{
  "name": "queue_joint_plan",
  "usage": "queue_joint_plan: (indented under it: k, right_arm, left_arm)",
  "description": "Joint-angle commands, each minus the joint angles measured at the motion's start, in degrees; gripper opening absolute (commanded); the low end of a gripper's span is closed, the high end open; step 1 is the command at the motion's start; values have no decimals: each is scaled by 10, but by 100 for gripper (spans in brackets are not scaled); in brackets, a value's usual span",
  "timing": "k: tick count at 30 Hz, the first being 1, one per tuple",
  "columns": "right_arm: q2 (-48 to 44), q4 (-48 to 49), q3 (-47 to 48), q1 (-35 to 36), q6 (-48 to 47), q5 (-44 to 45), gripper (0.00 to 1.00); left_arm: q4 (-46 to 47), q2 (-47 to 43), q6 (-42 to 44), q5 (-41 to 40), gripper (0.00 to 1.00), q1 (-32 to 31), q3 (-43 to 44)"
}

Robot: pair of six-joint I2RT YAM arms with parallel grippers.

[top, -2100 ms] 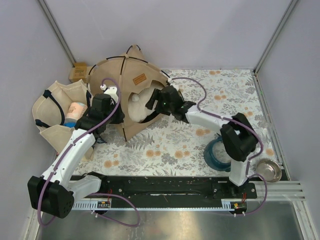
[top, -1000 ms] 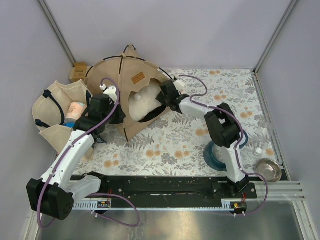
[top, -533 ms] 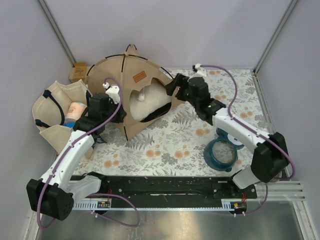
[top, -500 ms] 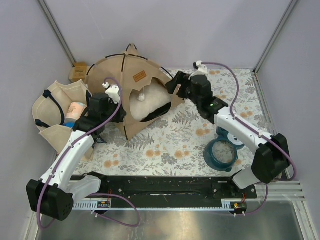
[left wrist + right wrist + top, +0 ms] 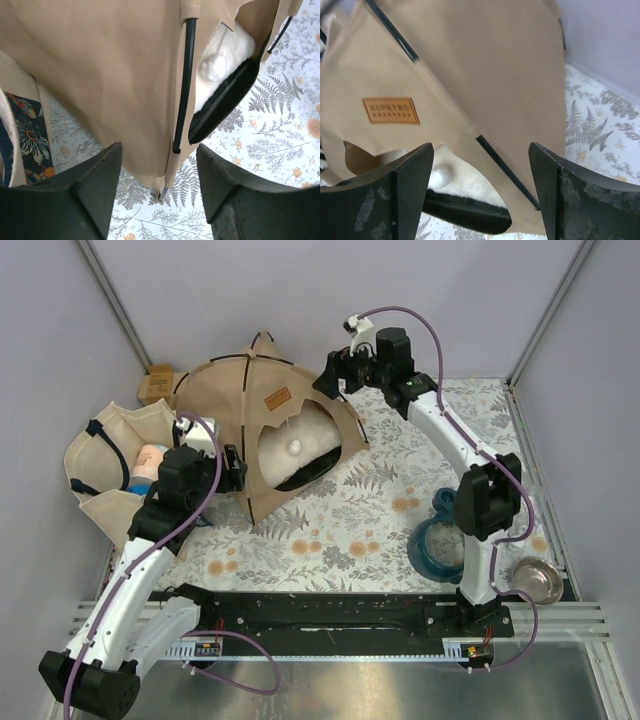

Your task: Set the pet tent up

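The pet tent (image 5: pixel 240 405) stands upright at the back left of the floral mat, tan with thin dark crossing poles and a brown label (image 5: pixel 278 397). A white pompom (image 5: pixel 296 446) hangs in its doorway over a white cushion. My left gripper (image 5: pixel 231 468) is open at the tent's front left corner, nothing between its fingers. In the left wrist view the tent pole (image 5: pixel 187 75) ends just ahead of the open left gripper (image 5: pixel 159 150). My right gripper (image 5: pixel 330 376) hovers open above the tent's right side. The right wrist view looks down past the right gripper (image 5: pixel 481 150) at the label (image 5: pixel 390 110).
A beige tote bag (image 5: pixel 110 455) with dark straps lies left of the tent, its edge in the left wrist view (image 5: pixel 25 135). A blue bowl (image 5: pixel 440 548) and a metal bowl (image 5: pixel 537 581) sit at the right front. A small brown box (image 5: pixel 158 383) is behind the bag.
My left gripper has opened, let go of the tent's edge and drawn back. My right gripper has come out of the doorway and risen above the tent's right side. The tent now stands fuller.
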Motion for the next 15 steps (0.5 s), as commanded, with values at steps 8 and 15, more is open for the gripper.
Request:
queue_joint_plan:
  k: [8,15]
  right_arm:
    - [23,-49,8,10,-65,-20,48]
    - [-151,37,-204,32,-106,76,13]
  left_arm:
    - [48,1,-51,-7,75,-1,16]
    - [82,51,-62,-19,75,-1,61]
